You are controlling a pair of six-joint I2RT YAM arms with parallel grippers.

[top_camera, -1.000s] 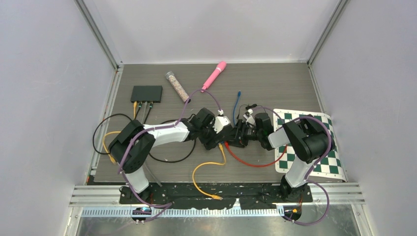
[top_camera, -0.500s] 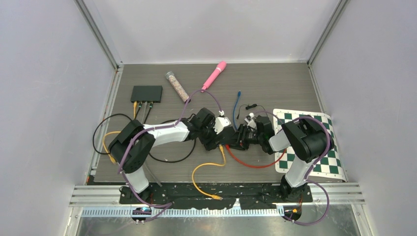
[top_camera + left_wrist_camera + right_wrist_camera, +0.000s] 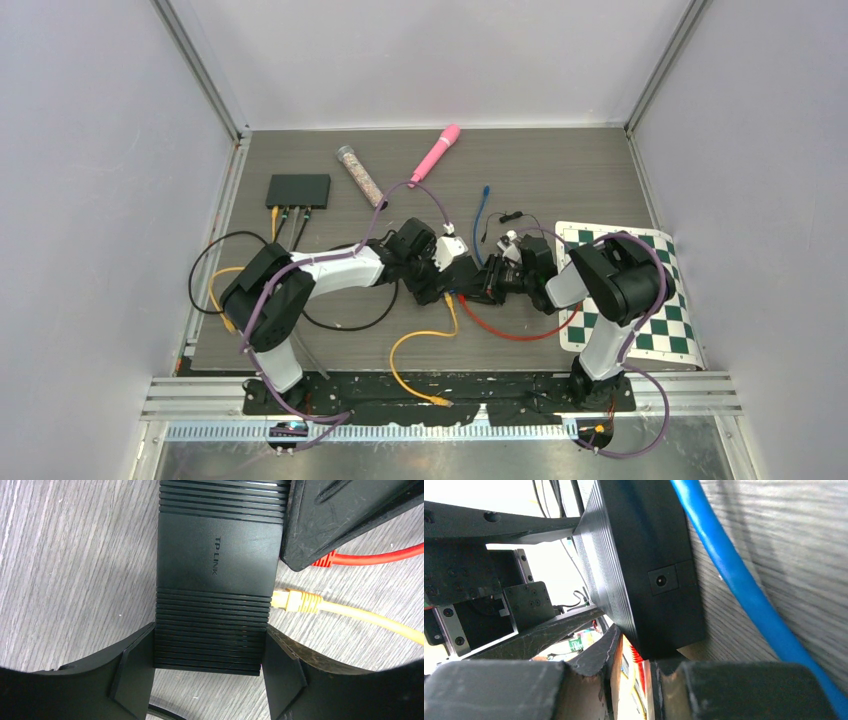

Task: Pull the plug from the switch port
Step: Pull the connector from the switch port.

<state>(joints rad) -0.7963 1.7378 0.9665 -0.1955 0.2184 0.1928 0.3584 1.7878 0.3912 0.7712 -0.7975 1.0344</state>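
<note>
Grey wood-grain boards are forming the table (image 3: 560, 170), which is sitting between white walls (image 3: 430, 60). Nearest the arm bases, a yellow cable (image 3: 370, 621) is looping over the front boards and running up toward the middle. On the right, a green-and-white chessboard mat (image 3: 670, 320) is lying beside the right arm.

At mid-table the two arms are meeting over a black switch (image 3: 217, 560) that is resting on the boards. The left gripper (image 3: 207, 667) is clamping it, with one finger pressing each long side, so the jaws are closed on the box. Along the switch's edge, a yellow plug (image 3: 295, 601) is sitting in a port. Just beyond it the red plug (image 3: 325, 559) is meeting the same edge, mostly hidden under a finger of the right gripper (image 3: 636, 680). Its red cable (image 3: 380, 555) is trailing away across the boards.

The right gripper is reaching in from the opposite side, its jaws standing narrow with the red plug between them. Whether they are squeezing it I cannot tell. A blue cable (image 3: 734, 580) is lying on the table beside the switch.

Farther back, a second black switch (image 3: 298, 189) is resting at the left with cables plugged into it. A clear tube (image 3: 361, 176) of grains is lying beside it, and a pink microphone (image 3: 437, 152) is lying near the back wall.
</note>
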